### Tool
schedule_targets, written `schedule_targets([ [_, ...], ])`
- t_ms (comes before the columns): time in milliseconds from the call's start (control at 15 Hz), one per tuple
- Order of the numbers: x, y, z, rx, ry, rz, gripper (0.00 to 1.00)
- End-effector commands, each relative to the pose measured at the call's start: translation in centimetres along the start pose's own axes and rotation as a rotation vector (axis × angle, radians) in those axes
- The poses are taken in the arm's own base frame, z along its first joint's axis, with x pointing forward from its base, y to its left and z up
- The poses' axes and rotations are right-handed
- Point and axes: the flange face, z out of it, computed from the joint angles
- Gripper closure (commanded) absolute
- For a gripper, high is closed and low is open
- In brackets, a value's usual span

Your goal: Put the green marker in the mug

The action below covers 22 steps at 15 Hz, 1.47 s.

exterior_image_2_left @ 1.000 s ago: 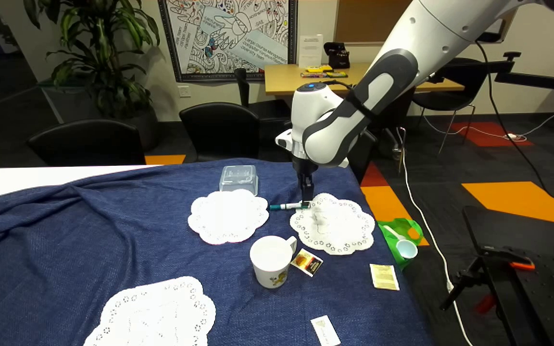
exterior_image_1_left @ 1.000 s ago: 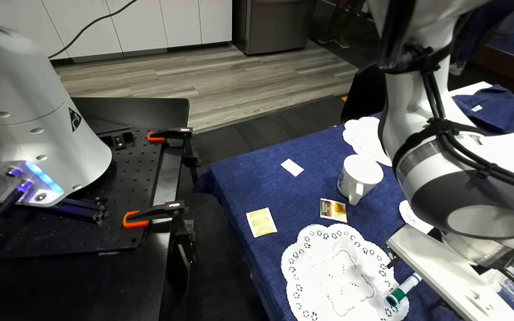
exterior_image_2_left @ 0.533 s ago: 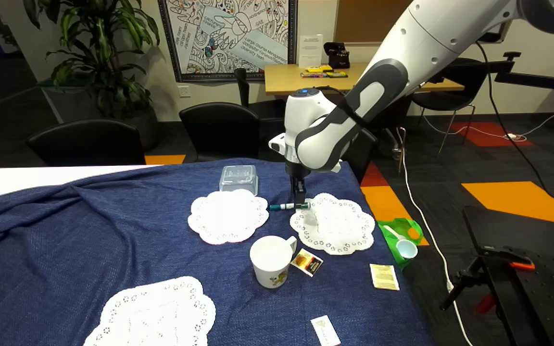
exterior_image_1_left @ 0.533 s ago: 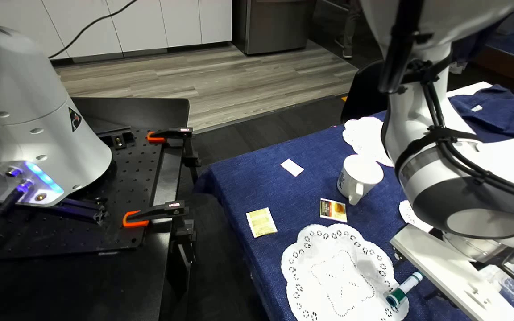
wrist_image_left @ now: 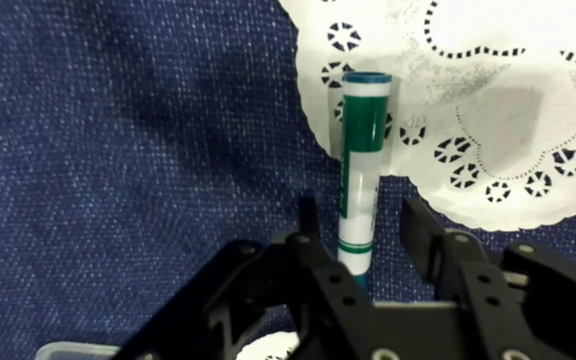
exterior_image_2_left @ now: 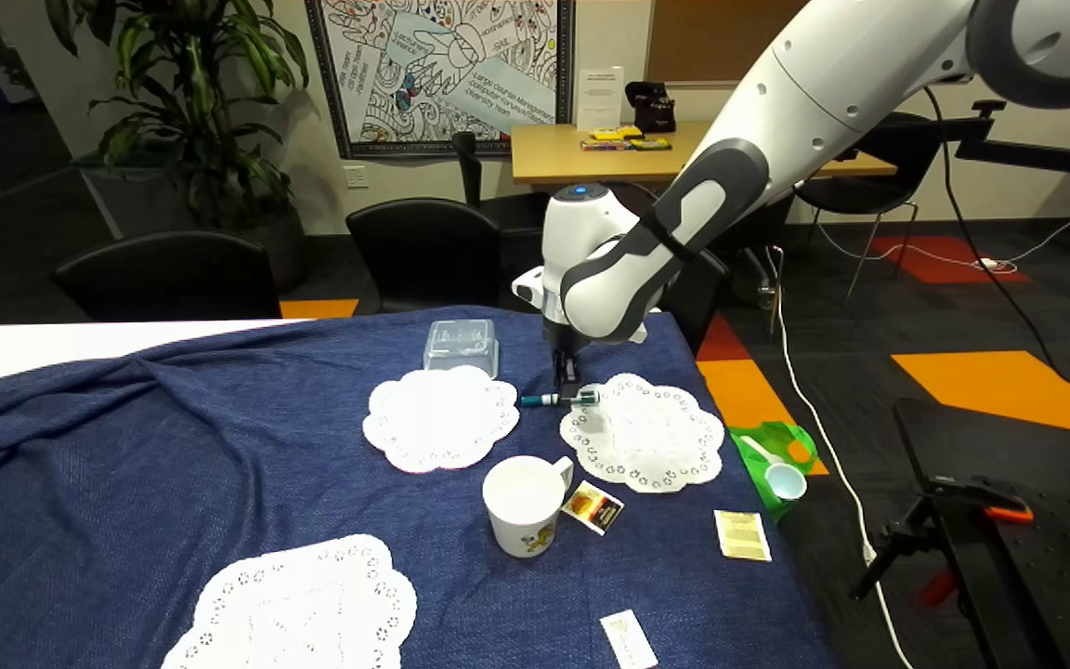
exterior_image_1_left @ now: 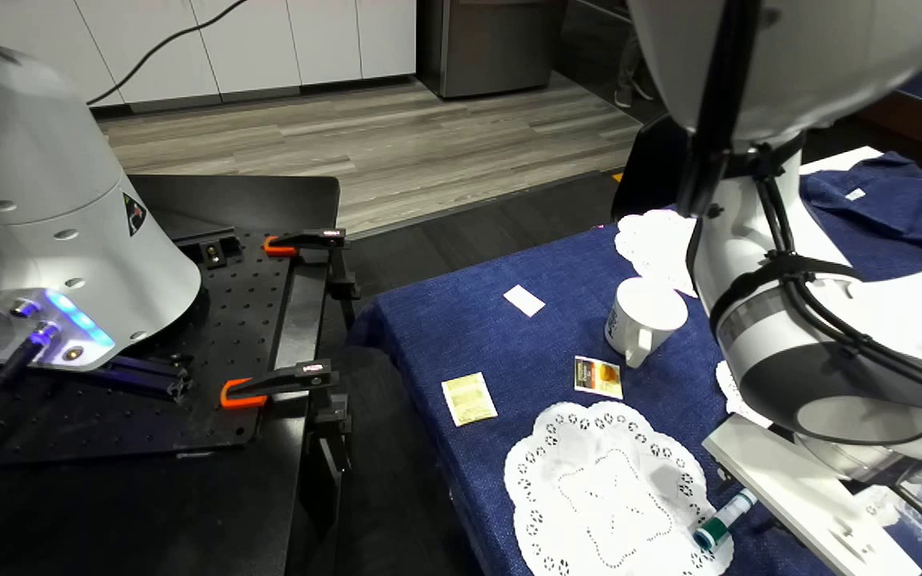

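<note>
The green marker [wrist_image_left: 363,190] lies flat on the blue cloth, its green end resting on the edge of a white lace doily [wrist_image_left: 508,115]. It also shows in both exterior views [exterior_image_1_left: 723,522] [exterior_image_2_left: 540,400]. My gripper [wrist_image_left: 360,212] is open, with one finger on each side of the marker's white part and cloth showing between each finger and the marker. In an exterior view the gripper [exterior_image_2_left: 569,388] is low at the marker. The white mug [exterior_image_2_left: 524,506] stands upright, handle toward the sachet; it also shows in an exterior view [exterior_image_1_left: 645,316]. It is out of the wrist view.
A clear plastic box [exterior_image_2_left: 462,346] and a doily [exterior_image_2_left: 442,418] lie close to the gripper. An orange-and-black sachet [exterior_image_2_left: 593,506] lies beside the mug. A yellow packet [exterior_image_2_left: 742,535], a white card [exterior_image_2_left: 628,639] and another doily [exterior_image_2_left: 303,604] lie on the cloth.
My gripper has moved along the marker, away from its doily end, and the arm has come down a little. The marker and mug have not moved.
</note>
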Motion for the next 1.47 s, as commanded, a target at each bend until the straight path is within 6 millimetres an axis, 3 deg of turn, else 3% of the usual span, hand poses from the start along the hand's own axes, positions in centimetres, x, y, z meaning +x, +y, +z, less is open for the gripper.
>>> schedule_targets([
  [0, 0.6, 0.7, 0.5, 0.011, 0.018, 0.014, 0.67],
  [267, 0.8, 0.8, 0.9, 0.007, 0.022, 0.011, 1.0],
  [400, 0.8, 0.8, 0.7, 0.004, 0.029, 0.01, 0.95],
  [867, -0.2, -1.7, -1.7, 0.001, 0.058, -0.016, 0.95],
  [1400, -1.3, -5.6, -7.3, 0.019, 0.03, -0.053, 0.95],
])
